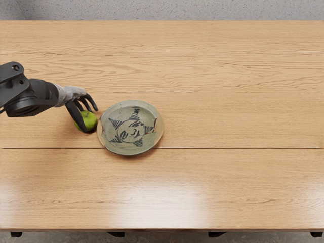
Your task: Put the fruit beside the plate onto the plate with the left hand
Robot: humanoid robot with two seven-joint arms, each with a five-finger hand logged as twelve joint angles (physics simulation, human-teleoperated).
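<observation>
A small green fruit lies on the wooden table, just left of a grey-green plate painted with a dark pattern. My left hand comes in from the left edge and sits over the fruit's left and upper side. Its dark fingers curve down around the fruit, with the thumb across its left face. The fruit rests on the table, apart from the plate's rim by a narrow gap. The right arm does not show.
The wooden table stretches wide to the right and behind the plate. Its front edge runs along the bottom of the view, its back edge along the top.
</observation>
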